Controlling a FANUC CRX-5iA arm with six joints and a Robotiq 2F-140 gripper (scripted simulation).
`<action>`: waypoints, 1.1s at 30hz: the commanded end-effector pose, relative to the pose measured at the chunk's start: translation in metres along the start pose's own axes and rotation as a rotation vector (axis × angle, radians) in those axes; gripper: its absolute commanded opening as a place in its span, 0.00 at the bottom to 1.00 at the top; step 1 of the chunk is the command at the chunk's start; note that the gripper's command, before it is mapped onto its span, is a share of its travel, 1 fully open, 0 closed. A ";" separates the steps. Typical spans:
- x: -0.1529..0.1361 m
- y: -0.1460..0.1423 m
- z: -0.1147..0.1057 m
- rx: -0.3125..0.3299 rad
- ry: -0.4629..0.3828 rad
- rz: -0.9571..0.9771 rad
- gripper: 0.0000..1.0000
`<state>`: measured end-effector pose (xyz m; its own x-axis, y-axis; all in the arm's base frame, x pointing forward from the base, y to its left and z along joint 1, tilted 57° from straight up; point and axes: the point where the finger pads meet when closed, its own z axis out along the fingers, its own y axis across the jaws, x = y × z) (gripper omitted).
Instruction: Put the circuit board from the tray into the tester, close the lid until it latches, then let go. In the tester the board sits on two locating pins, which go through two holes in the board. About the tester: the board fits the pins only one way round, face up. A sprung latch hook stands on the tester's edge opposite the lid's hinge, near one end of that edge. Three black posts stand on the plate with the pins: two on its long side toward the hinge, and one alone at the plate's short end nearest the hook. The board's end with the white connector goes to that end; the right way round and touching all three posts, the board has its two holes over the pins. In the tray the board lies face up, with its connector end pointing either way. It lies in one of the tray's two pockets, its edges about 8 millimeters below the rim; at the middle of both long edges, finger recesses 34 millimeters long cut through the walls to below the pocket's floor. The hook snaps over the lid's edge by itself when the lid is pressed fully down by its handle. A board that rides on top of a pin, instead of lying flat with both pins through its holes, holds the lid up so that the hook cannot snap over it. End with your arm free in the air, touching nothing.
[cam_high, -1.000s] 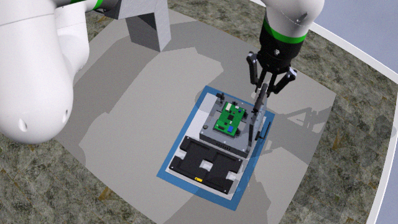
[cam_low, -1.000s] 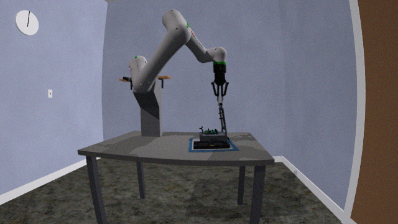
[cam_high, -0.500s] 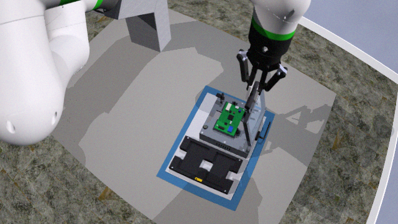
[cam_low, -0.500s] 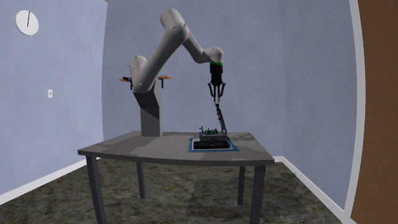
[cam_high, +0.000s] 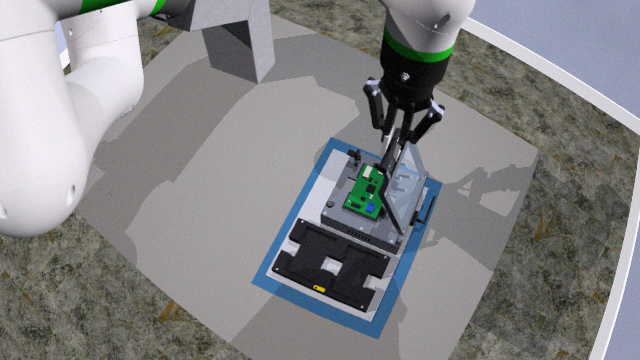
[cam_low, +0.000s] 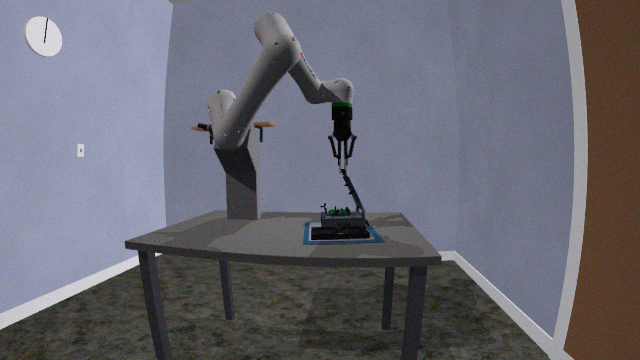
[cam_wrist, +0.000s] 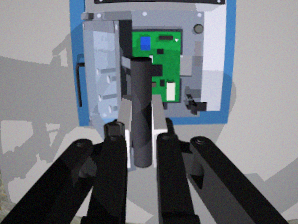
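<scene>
The green circuit board (cam_high: 365, 192) lies face up on the grey tester, its white connector at the far end; it also shows in the wrist view (cam_wrist: 158, 59). The tester's clear lid (cam_high: 405, 187) stands raised and tilts over toward the board. My gripper (cam_high: 395, 145) is shut on the lid's dark handle (cam_wrist: 140, 110) at the lid's top edge. From the side the gripper (cam_low: 343, 167) holds the tilted lid (cam_low: 353, 192) above the tester (cam_low: 342, 218). The black tray (cam_high: 331, 262) lies in front of the tester with both pockets empty.
The tester and tray rest on a white plate with a blue border (cam_high: 350, 240) on the grey table. The black latch hook (cam_high: 356, 156) stands at the tester's far left corner. The arm's grey pedestal (cam_high: 240, 40) is at the back.
</scene>
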<state>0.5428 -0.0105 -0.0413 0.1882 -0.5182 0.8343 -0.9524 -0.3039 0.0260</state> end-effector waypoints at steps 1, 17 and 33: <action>0.000 0.005 0.002 0.000 0.000 0.000 0.00; 0.000 0.033 0.020 0.000 0.000 0.000 0.00; 0.000 0.062 0.048 0.000 0.000 0.000 0.00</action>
<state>0.4980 -0.0628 -0.0636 0.1884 -0.5182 0.8342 -0.9525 -0.3034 0.0266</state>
